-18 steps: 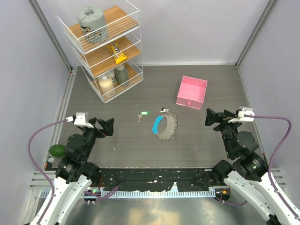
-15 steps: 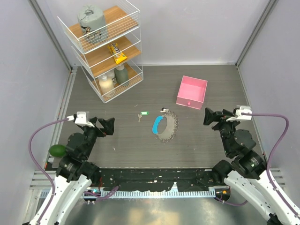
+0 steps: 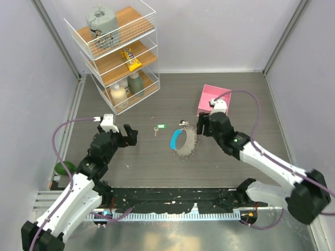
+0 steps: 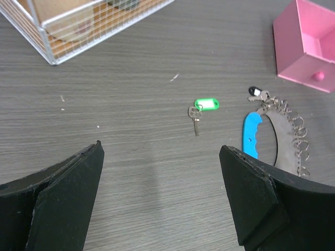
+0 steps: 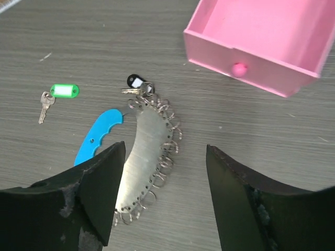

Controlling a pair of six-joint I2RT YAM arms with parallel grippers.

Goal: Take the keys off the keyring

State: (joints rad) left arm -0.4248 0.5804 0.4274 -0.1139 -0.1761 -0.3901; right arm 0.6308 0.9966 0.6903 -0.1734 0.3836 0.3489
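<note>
The keyring (image 3: 185,142) lies flat on the table's middle: a silver crescent plate (image 5: 144,157) with a bright blue band (image 5: 97,136) and small silver rings fringing its outer edge. Keys with a black tag (image 5: 135,81) cluster at its far tip. One loose key with a green tag (image 3: 159,127) lies to its left. My right gripper (image 3: 201,125) hovers just right of the keyring, open, its fingers (image 5: 84,204) straddling the plate's near end in the right wrist view. My left gripper (image 3: 131,135) stands open and empty, well left of the keyring (image 4: 285,149).
A pink open box (image 3: 214,102) sits behind the right gripper. At the back left stands a white wire shelf rack (image 3: 118,52) holding bottles and packets. A green object (image 3: 64,167) lies at the left table edge.
The right arm has swung left and down, from the right side to beside the keyring. The left gripper has moved down and slightly right. The keyring has not moved.
</note>
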